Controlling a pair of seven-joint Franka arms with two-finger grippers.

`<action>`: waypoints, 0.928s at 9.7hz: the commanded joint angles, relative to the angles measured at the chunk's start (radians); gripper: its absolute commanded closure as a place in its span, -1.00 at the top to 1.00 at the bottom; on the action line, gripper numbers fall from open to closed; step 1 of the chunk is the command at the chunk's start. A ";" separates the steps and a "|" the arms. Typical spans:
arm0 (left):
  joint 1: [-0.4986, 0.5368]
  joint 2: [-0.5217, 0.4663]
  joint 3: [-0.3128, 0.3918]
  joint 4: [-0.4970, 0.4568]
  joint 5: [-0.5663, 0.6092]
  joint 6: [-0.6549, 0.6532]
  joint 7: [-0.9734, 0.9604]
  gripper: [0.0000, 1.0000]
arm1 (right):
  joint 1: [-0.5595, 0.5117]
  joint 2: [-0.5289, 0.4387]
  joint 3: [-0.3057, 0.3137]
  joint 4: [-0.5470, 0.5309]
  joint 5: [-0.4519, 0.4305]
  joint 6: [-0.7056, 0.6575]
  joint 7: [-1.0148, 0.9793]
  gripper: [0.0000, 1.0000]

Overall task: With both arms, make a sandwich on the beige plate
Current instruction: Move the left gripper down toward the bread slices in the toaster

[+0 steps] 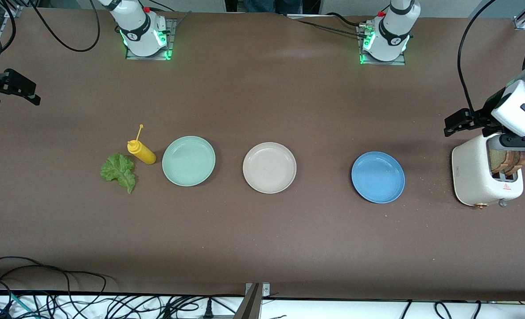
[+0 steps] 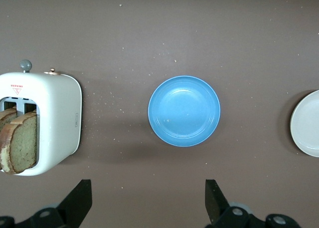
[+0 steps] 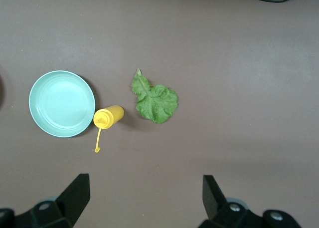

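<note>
The round beige plate point(image 1: 269, 167) point(image 2: 309, 123) lies bare at the table's middle. No assembled sandwich is in view. Two brown-crusted bread slices point(image 1: 506, 160) point(image 2: 20, 143) stand in a white toaster point(image 1: 479, 177) point(image 2: 55, 113) at the left arm's end. A ruffled lettuce leaf point(image 1: 119, 171) point(image 3: 155, 101) lies flat toward the right arm's end. My left gripper point(image 1: 452, 124) point(image 2: 148, 198) hangs open and holds nothing, over bare table just beside the toaster. My right gripper point(image 1: 16, 101) point(image 3: 144, 195) hangs open and holds nothing, over bare table near the right arm's end.
A mint green plate point(image 1: 188, 160) point(image 3: 62, 104) sits between the lettuce and the beige plate, with a yellow squeeze bottle point(image 1: 141, 152) point(image 3: 108, 117) lying beside it. A blue plate point(image 1: 378, 177) point(image 2: 184, 111) lies between the beige plate and the toaster. Crumbs dot the table around the toaster.
</note>
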 commanded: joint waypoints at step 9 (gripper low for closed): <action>0.143 0.042 0.004 0.019 0.084 -0.005 0.197 1.00 | 0.002 0.013 0.003 0.029 0.003 -0.021 0.009 1.00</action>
